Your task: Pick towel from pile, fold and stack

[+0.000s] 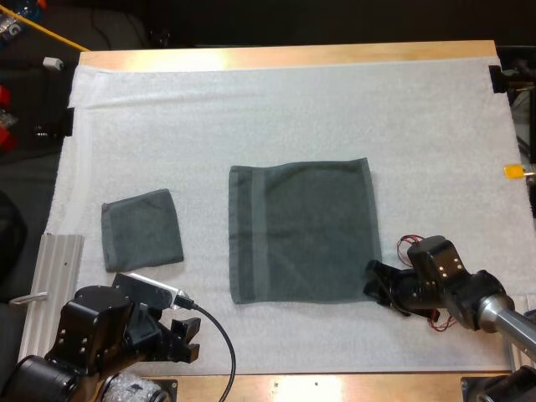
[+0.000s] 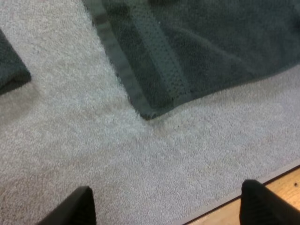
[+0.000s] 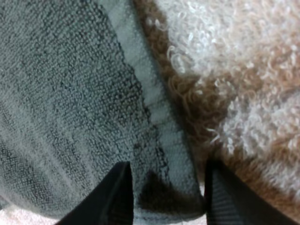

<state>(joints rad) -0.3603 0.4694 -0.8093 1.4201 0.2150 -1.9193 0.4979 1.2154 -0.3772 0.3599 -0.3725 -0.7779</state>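
Currently spread flat mid-mat: towel (image 1: pixel 301 230). Right gripper (image 1: pixel 374 281) at its near right corner, fingers parted astride the hem, not pinching. Left gripper (image 1: pixel 186 337) spread wide over bare mat (image 1: pixel 251 109), nearer than the near left corner. Folded towel (image 1: pixel 141 228) farther left.

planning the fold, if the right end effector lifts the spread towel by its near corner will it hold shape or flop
Probably floppy: the spread towel lies flat as thin looped cloth, so a corner lifted by the right end effector would likely drape. It looks light for its area. Pushed, it would likely bunch on the fuzzy mat rather than slide.
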